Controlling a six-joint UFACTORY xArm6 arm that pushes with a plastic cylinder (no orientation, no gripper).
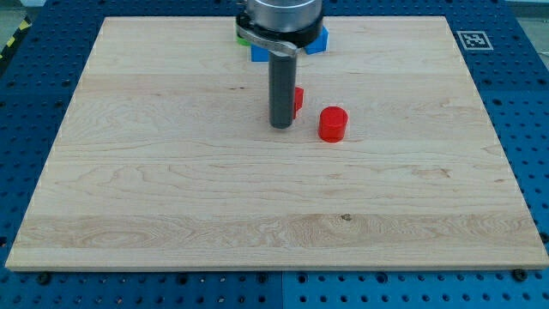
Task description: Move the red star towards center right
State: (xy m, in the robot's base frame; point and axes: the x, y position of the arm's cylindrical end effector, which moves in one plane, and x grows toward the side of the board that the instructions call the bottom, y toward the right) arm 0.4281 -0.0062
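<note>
Tip (281, 126) sits planted on the tabletop (171, 189), touching the left side of a mostly hidden red block (298, 100), presumably the red star. No fingers here, just rod. Red cylinder (333, 124) waits just right. Star's still central; rightward push remains.

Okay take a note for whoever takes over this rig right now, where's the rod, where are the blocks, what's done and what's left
My tip is down on the board, just at the view's left of a red block, mostly hidden behind the rod; likely the red star.
A red cylinder sits just to the right.
Blue block and green block sit at top centre, under the arm.
Done: tip placed beside the star. Left: push it right, likely skirting the cylinder.
</note>
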